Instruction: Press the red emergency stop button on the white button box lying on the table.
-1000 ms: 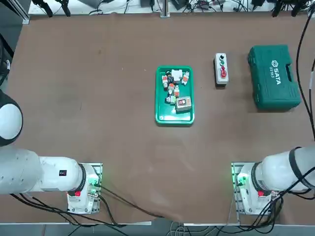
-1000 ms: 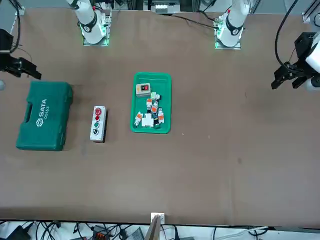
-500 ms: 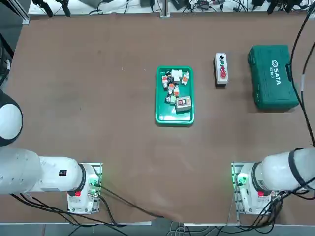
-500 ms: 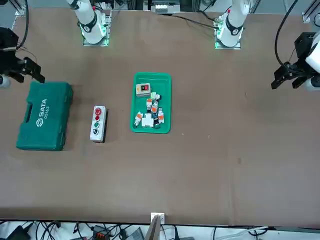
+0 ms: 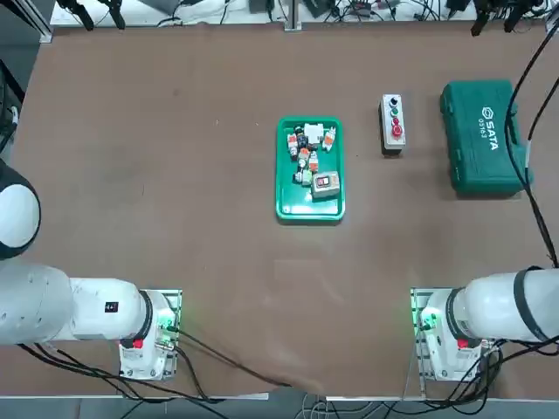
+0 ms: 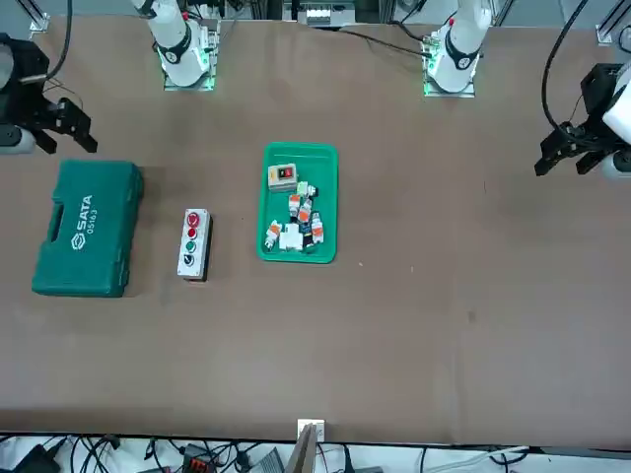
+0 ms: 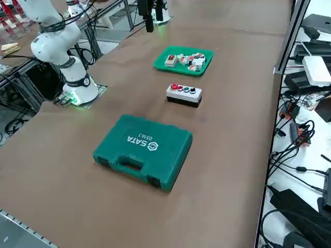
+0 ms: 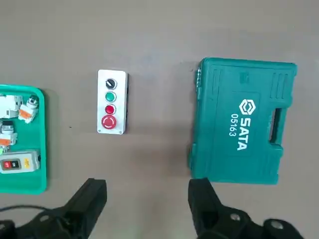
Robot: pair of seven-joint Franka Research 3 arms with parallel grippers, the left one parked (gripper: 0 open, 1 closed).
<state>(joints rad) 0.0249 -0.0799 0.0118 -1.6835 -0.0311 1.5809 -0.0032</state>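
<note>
Two fingers (image 8: 94,196) apart, high | red emergency stop button (image 8: 108,121) well below.

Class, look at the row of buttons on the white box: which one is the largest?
The red stop button at the end of the white box, farthest from the black one. It is a wide red knob; the others are smaller.

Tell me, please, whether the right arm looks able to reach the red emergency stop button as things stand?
Probably yes: the right gripper hangs high, fingers open, and nothing covers the red emergency stop button on the white button box.
</note>
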